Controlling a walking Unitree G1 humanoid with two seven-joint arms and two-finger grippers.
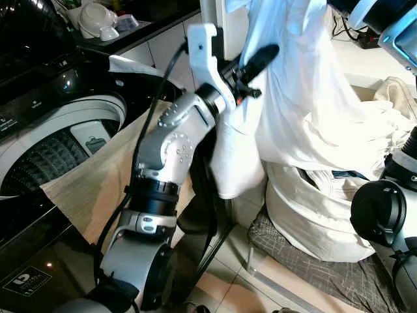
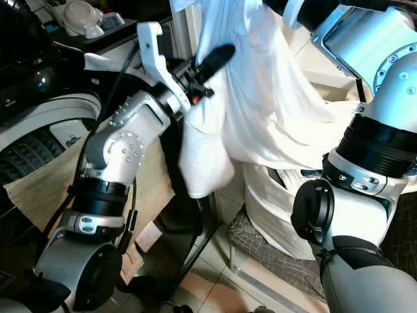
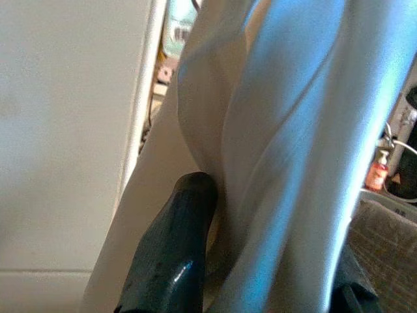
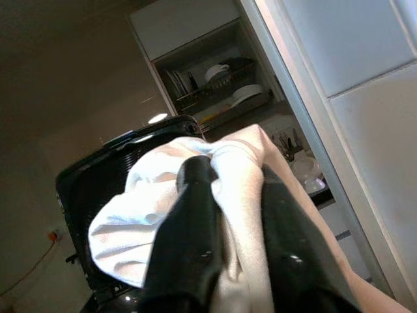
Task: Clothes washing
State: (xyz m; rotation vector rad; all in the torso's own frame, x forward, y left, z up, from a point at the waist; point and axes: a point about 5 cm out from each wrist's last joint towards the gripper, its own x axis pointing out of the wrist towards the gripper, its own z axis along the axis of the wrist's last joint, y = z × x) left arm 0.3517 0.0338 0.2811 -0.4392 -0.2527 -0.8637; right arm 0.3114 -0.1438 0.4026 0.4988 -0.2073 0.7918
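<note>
- Large white cotton garment (image 1: 306, 98): held high, hem draping over white laundry bag (image 1: 313, 215).
- Right gripper (image 4: 228, 215): clenched on garment's bunched top.
- Left gripper (image 1: 254, 65): fingers pressed into fabric mid-way (grip unclear).
- Black top-load washer drum (image 1: 58, 153), left: swing garment over w/ hem lifted clear.

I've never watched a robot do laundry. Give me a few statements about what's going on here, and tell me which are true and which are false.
1. The white garment is held up in the air. True.
2. The right gripper is shut on the garment. True.
3. The washing machine has its lid closed. False: it is open, the drum showing.
4. A laundry bag stands on a grey seat. True.
5. The left gripper hangs idle by the floor. False: it is raised against the garment.
</note>
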